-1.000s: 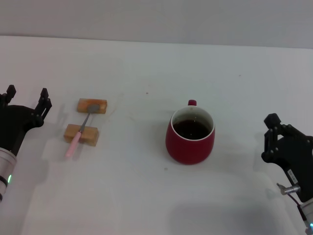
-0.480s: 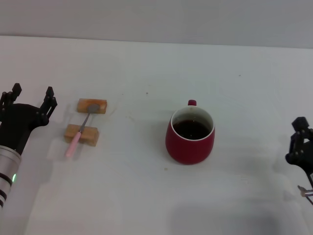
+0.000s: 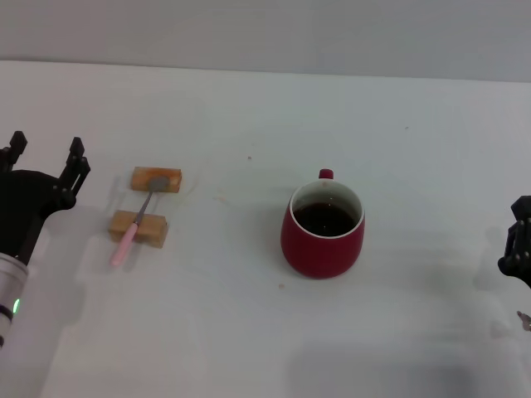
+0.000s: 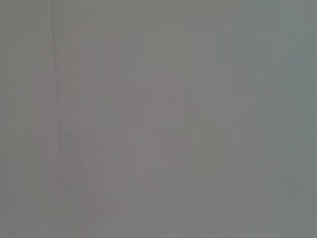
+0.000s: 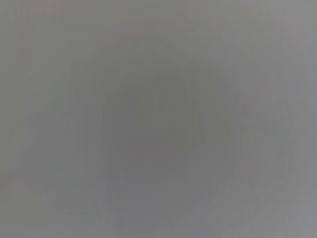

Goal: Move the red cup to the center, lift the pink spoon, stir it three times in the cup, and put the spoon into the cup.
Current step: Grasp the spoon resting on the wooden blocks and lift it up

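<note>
The red cup [image 3: 322,236] stands upright on the white table [image 3: 249,332], a little right of the middle, with dark liquid inside and its small handle pointing away from me. The pink spoon [image 3: 133,228] lies across two tan wooden blocks, its grey bowl on the far block [image 3: 156,178] and its pink handle over the near block [image 3: 139,228]. My left gripper [image 3: 46,153] is open and empty, hovering left of the blocks. My right gripper [image 3: 519,245] shows only partly at the right edge, well away from the cup. Both wrist views show only blank grey.
The table's far edge meets a grey wall [image 3: 265,33] at the back. Bare white tabletop lies between the blocks and the cup, and in front of the cup.
My right gripper has pulled back to the right, almost out of the head view. My left gripper rose slightly. The cup and spoon have not moved.
</note>
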### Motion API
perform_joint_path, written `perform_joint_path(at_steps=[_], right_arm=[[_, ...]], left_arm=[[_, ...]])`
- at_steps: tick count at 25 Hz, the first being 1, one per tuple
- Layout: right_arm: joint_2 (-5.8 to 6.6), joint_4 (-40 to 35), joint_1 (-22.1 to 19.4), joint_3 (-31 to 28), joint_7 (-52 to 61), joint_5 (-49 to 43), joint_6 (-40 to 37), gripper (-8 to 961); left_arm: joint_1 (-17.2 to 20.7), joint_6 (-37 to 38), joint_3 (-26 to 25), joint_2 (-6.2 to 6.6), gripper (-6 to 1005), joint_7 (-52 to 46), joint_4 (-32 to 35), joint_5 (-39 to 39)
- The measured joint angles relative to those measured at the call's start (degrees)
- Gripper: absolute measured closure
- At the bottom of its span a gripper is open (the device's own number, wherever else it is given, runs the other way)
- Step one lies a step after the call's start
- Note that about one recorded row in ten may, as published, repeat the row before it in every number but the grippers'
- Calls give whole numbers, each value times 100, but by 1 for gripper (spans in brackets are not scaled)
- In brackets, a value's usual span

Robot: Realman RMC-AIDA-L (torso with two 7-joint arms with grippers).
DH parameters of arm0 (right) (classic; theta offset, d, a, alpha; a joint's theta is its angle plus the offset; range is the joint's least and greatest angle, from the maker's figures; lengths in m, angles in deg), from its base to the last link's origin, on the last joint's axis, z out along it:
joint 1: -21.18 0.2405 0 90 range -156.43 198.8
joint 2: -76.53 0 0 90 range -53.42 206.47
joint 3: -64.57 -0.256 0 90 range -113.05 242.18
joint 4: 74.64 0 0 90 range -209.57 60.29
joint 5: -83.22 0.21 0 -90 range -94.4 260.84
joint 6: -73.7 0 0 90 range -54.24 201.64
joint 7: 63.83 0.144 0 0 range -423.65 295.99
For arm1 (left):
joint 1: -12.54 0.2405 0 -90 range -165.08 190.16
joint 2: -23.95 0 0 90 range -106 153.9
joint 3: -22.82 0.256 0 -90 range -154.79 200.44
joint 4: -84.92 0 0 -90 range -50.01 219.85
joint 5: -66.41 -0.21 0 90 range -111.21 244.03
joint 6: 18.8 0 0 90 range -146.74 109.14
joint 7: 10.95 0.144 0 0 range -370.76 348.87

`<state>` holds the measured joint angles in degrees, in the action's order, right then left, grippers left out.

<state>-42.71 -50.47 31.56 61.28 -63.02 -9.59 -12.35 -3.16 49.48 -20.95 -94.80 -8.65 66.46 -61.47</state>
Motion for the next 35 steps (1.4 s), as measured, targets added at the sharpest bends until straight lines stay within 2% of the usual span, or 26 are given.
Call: perform_joint_path(at_steps=[12,19,24,35], right_arm=[[-10,-1,-67,-140,-24,1,27,955],[-12,-9,-170,-137,-28,1,33,953],[-12,-15,-243,-179,-28,201,37,954],[-10,-208,-470,-195,-28,1210,-349,953]], left_arm=[[312,404,209,13,361,0,-65,-1],[511,518,874,34,365,-6,-81,-7],[910,984,1390,35,367,-59,-79,-11],[1148,1003,1860,15,373,-283,-66,-6]])
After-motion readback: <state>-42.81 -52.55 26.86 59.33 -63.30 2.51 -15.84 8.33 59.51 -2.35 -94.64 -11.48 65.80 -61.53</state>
